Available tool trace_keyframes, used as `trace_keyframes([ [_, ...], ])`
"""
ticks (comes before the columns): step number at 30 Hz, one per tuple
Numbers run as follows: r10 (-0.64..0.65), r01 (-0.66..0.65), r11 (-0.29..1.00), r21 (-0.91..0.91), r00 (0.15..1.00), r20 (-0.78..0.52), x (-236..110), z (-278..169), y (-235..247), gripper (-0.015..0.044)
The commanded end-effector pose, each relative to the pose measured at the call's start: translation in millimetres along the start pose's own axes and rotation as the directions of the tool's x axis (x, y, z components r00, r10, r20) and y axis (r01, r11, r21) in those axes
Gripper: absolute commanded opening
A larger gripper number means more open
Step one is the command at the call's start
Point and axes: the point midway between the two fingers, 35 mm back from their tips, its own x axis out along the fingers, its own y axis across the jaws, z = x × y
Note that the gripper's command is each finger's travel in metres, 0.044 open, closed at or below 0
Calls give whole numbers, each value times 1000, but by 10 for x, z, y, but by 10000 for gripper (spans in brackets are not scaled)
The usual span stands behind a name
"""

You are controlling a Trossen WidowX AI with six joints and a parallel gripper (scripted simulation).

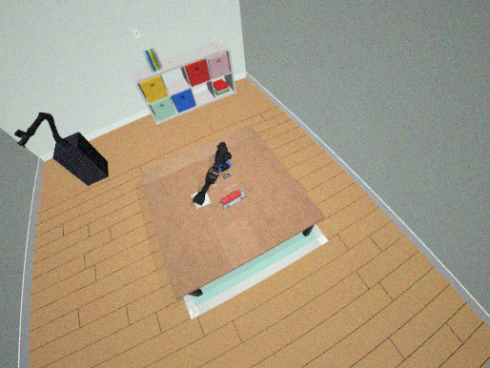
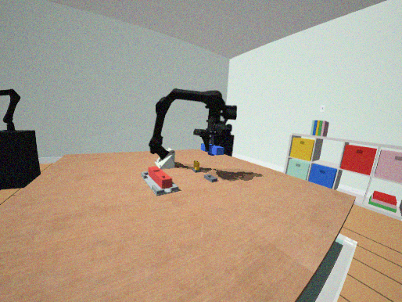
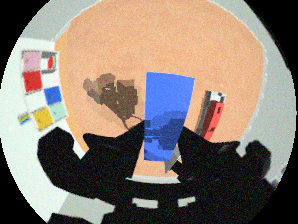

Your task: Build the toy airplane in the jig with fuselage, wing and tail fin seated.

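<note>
My gripper [image 2: 213, 145] [image 3: 160, 123] [image 1: 224, 164] is shut on the blue wing [image 2: 214, 149] [image 3: 166, 112] [image 1: 228, 164] and holds it up in the air, well above the table at the far side. The red fuselage [image 2: 159, 177] [image 1: 231, 196] [image 3: 212, 115] lies flat in the grey jig cradle [image 2: 156, 188] [image 1: 237, 200] near the table's middle. A small yellow tail fin [image 2: 196, 165] stands on the table between the jig and the gripper. The wing hangs behind and to the right of the jig in the exterior view.
A small grey block [image 2: 210, 177] [image 1: 226, 175] lies on the table [image 2: 195, 242] right of the jig. The arm's white base [image 2: 166, 159] [image 1: 202, 198] stands just behind the jig. A shelf with coloured bins [image 2: 344, 164] [image 1: 188, 86] and a black box [image 1: 80, 158] stand on the floor.
</note>
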Motion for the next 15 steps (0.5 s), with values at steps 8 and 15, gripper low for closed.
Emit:
trace_keyframes([
  [8,8,-7,985,171,1000,-4,-14,21,-345,0],
  [15,10,-9,958,286,1000,-4,-6,15,-575,0],
])
